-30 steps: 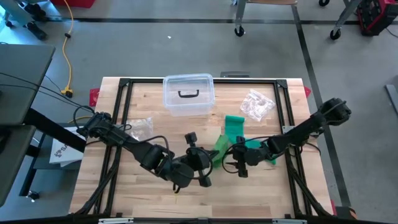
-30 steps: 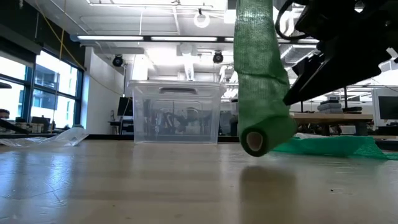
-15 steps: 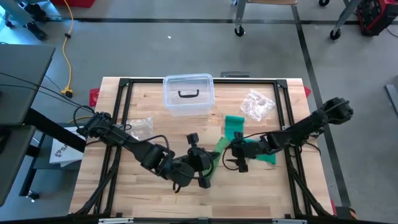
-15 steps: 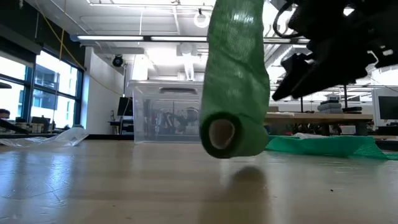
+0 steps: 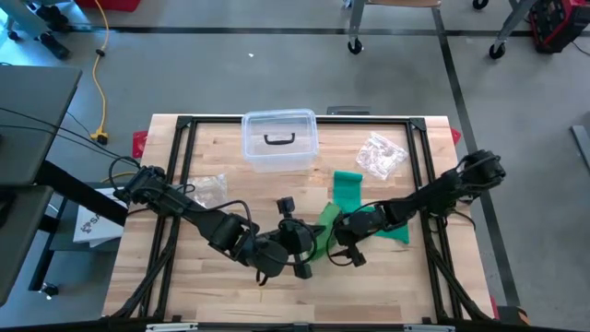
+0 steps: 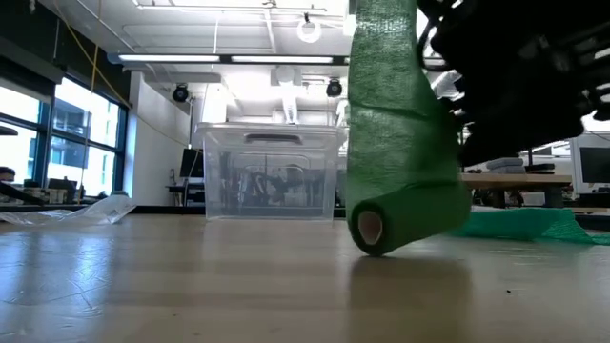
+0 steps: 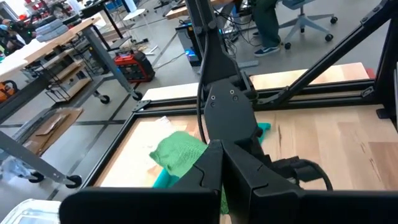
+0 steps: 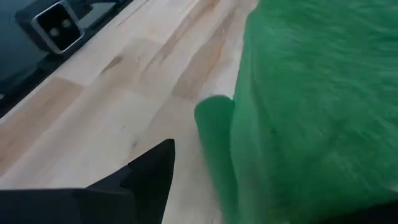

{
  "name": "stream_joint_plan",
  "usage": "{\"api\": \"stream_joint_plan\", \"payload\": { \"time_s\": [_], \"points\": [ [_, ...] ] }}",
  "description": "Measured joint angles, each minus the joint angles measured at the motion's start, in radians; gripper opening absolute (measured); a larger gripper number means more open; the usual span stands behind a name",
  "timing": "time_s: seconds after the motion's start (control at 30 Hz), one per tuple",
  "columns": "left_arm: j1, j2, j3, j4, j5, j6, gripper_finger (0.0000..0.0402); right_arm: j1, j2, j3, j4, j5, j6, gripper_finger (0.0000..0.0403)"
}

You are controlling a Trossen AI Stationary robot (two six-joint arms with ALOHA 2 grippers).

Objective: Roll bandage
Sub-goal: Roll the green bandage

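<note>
Bandage [image 6: 400, 143] hangs vertical, rolled end [image 6: 376, 227] down, core facing camera.

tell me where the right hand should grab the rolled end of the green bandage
Probably across the rolled end of the green bandage, one finger on each side of its round surface. It hangs as a short cylinder with its core sideways, just above the table. Come from the open side, away from the strip rising above it. The right hand is open beside it.

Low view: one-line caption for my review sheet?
Green bandage hangs down, its rolled end at the wooden table; clear bin behind.
</note>
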Motion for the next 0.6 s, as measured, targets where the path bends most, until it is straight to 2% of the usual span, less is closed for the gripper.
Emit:
{"api": "stream_joint_plan", "payload": {
  "time_s": [0.1, 0.27, 0.3, 0.4, 0.6],
  "points": [
    [0.0, 0.0, 0.0, -0.001, 0.0, 0.0, 0.0, 0.0, 0.01, 0.0, 0.04, -0.008, 0.006, 0.0183],
    [0.0, 0.0, 0.0, -0.001, -0.007, 0.008, 0.0, -0.002, 0.01, 0.0, 0.037, -0.047, 0.031, 0.0034],
    [0.0, 0.0, 0.0, -0.001, -0.014, 0.013, 0.0, -0.002, 0.011, 0.0, 0.037, -0.047, 0.031, 0.0017],
    [-0.003, 0.0, 0.0, -0.003, -0.076, 0.016, 0.0, -0.002, 0.011, 0.0, 0.034, -0.047, 0.054, 0.0015],
    [-0.016, 0.0, 0.0, -0.082, -0.397, -0.022, 0.0, 0.027, 0.011, 0.0, 0.009, -0.047, 0.096, 0.0003]
  ]
}}
